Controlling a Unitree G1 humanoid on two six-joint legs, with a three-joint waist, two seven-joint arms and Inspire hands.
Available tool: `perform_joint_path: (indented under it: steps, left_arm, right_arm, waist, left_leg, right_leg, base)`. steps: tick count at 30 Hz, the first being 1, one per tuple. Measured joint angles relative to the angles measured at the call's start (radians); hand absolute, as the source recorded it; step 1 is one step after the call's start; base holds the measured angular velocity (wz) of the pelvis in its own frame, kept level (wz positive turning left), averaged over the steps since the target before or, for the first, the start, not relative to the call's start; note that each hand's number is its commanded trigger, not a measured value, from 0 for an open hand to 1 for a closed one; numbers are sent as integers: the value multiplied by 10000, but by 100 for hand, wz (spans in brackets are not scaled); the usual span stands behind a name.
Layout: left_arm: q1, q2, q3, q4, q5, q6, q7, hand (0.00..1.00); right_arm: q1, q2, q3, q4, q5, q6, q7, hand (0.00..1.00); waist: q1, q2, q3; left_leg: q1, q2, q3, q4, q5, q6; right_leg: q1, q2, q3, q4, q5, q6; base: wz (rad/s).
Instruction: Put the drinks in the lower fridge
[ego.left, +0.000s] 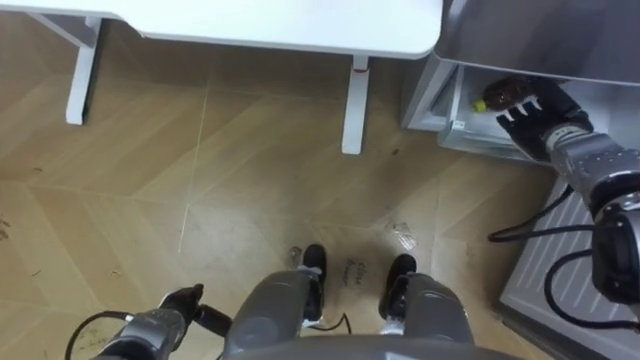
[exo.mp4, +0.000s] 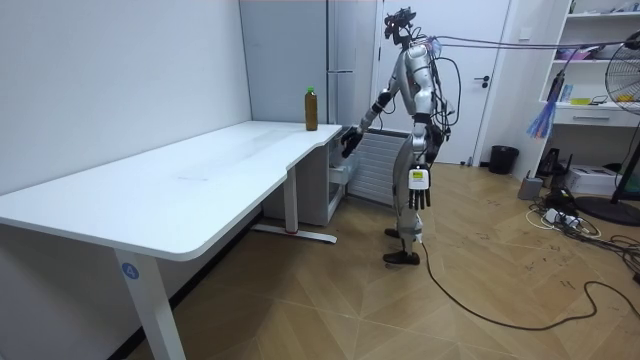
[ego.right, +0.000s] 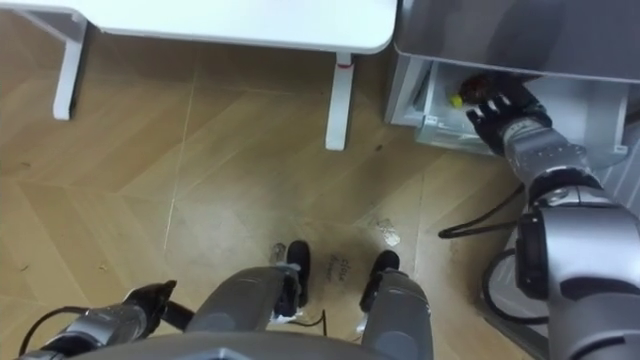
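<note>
A dark drink bottle (ego.left: 503, 92) with a yellow cap lies sideways at the mouth of the open lower fridge compartment (ego.left: 447, 105). My right hand (ego.left: 545, 118) reaches in from the right, its fingers spread over the bottle. In the room view that right hand (exo.mp4: 350, 143) is stretched out low toward the fridge (exo.mp4: 345, 60), in front of which I stand. A second bottle (exo.mp4: 311, 108), brown with a green cap, stands upright on the far end of the white desk (exo.mp4: 200, 180). My left hand (ego.left: 178, 305) hangs relaxed by my side with nothing in it.
The white desk (ego.left: 290, 25) runs along the top, and its leg (ego.left: 352, 105) stands just left of the fridge. The open fridge door (ego.left: 560, 270) is at my right, with dark cables over it. Wooden floor (ego.left: 200, 180) lies to my left.
</note>
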Motion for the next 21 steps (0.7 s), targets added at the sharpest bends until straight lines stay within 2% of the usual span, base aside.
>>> perform_joint_path:
  steps: [7,11,14,18,21]
  left_arm:
    - [-70,-12,564,2,-27,-511,31,0]
    - [166,-25,1012,22,-295,-786,72,0]
    - [356,-21,1121,7,-240,-901,62,0]
    - [566,-6,1397,6,-269,-995,33,0]
    - [778,4,1597,2,-174,-1010,34,0]
  right_arm:
    - [801,1,5,-8,-1135,-343,617,0]
    - [2044,73,316,-14,-1543,-459,987,0]
    - [2705,84,413,-17,-2562,-453,1065,0]
    - [3381,323,421,-18,-3608,-509,1060,0]
    - [3794,475,400,-15,-4036,-506,1004,0]
  waist:
    - [-140,-34,-31]
    - [-140,-121,-306]
    - [-170,-193,-400]
    - [-254,-318,-433]
    - [-411,-342,-422]
  left_leg:
    - [693,165,21,-187,-45,-67]
    - [1420,246,18,-656,-42,-119]
    - [1882,276,8,-841,-60,-161]
    - [2243,311,-8,-914,-89,-199]
    - [2535,299,-60,-1032,-101,-201]
  right_leg:
    - [817,267,9,-549,164,-34]
    - [1584,447,-49,-1051,256,-29]
    - [2093,531,-61,-1357,292,-4]
    - [2564,575,-185,-1596,305,4]
    - [2895,583,-256,-1717,286,36]
  base:
    - [-6]
    - [-3]
    - [-1]
    - [4]
    - [9]
